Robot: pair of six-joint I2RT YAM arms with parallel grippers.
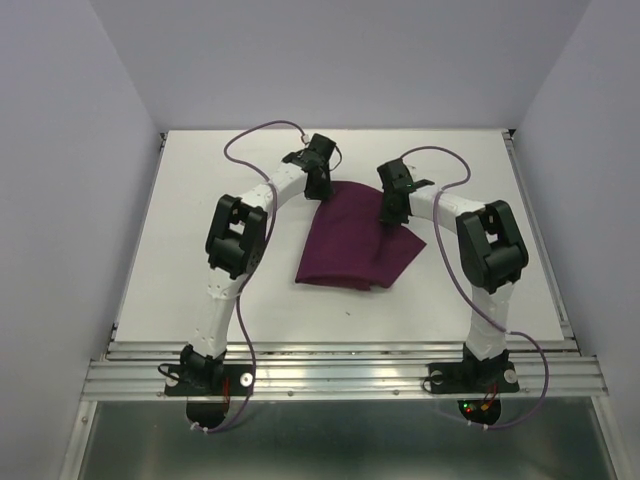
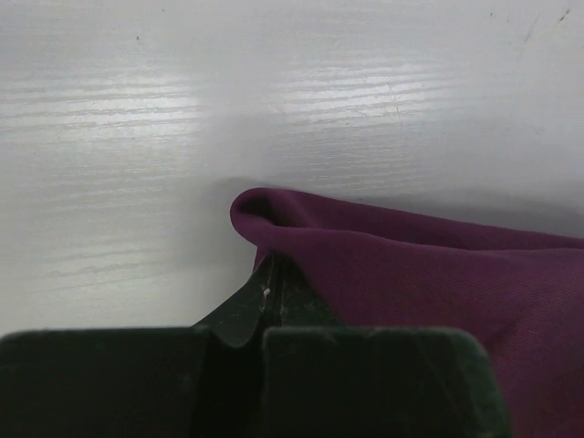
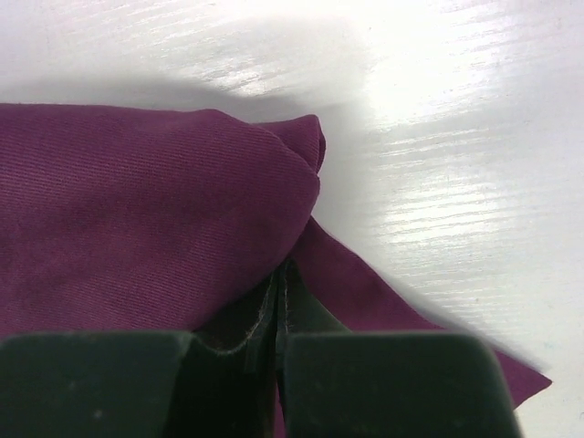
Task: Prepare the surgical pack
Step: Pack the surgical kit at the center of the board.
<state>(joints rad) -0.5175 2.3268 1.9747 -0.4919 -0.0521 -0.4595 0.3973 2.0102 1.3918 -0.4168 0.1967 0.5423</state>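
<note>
The left gripper point(image 1: 320, 194) and right gripper point(image 1: 390, 217) are each pinching a far corner of the purple cloth point(image 1: 352, 252), its bulk lying on their near side.

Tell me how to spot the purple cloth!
Find the white table. Around its middle lies the purple cloth, floppy and folded. It's the only soft thing there, and the left pincer and right pincer each pinch a far corner.
</note>
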